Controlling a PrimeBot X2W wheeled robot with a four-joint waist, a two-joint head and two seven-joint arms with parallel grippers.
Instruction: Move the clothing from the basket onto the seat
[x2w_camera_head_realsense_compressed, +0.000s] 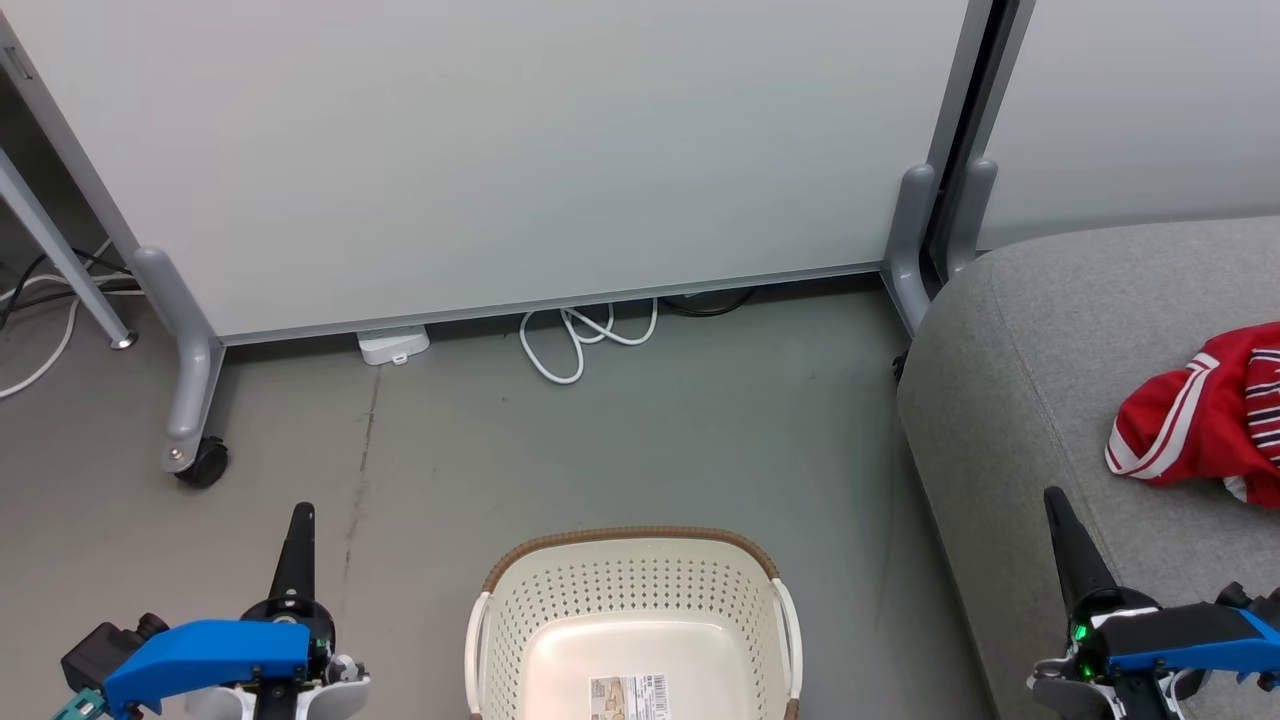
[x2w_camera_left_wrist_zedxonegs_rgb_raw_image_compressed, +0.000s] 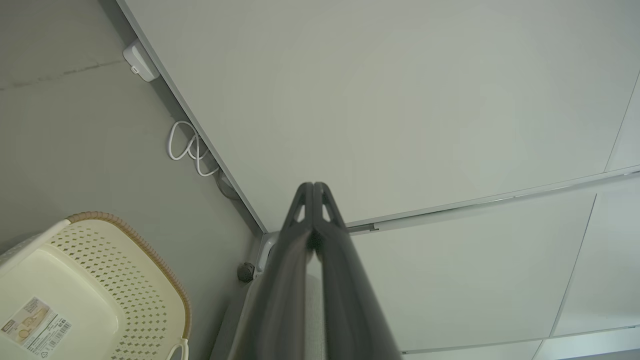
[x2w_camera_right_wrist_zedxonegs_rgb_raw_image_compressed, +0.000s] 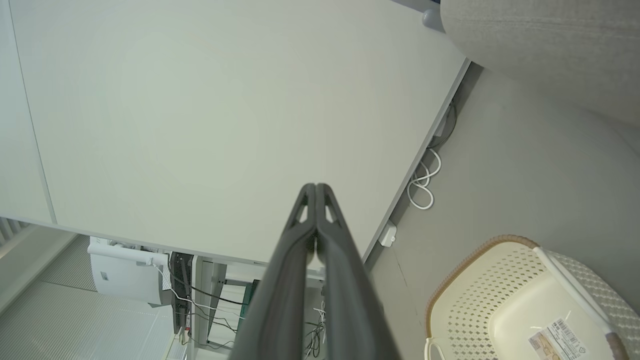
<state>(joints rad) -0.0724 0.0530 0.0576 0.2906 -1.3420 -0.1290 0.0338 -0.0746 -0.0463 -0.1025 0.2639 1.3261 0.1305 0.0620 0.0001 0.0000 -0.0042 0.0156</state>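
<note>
The cream basket (x2w_camera_head_realsense_compressed: 632, 600) with a brown rim stands on the floor at the bottom middle, holding nothing but a paper label on its bottom; it also shows in the wrist views (x2w_camera_left_wrist_zedxonegs_rgb_raw_image_compressed: 125, 280) (x2w_camera_right_wrist_zedxonegs_rgb_raw_image_compressed: 480, 300). Red clothing (x2w_camera_head_realsense_compressed: 1205, 415) with white stripes lies bunched on the grey seat (x2w_camera_head_realsense_compressed: 1020, 400) at the right edge. My left gripper (x2w_camera_head_realsense_compressed: 300, 515) is shut and empty, left of the basket above the floor. Beside the seat's front edge my right gripper (x2w_camera_head_realsense_compressed: 1052, 497) is shut too, holding nothing. Both pairs of fingers (x2w_camera_left_wrist_zedxonegs_rgb_raw_image_compressed: 314, 187) (x2w_camera_right_wrist_zedxonegs_rgb_raw_image_compressed: 316, 187) point at the white panel.
A white partition panel (x2w_camera_head_realsense_compressed: 500, 150) on grey castor legs (x2w_camera_head_realsense_compressed: 195, 400) stands behind the basket. A looped white cable (x2w_camera_head_realsense_compressed: 580, 340) and a small white box (x2w_camera_head_realsense_compressed: 393, 344) lie at its foot. More cables run at the far left. Grey floor (x2w_camera_head_realsense_compressed: 650, 440) stretches between panel and basket.
</note>
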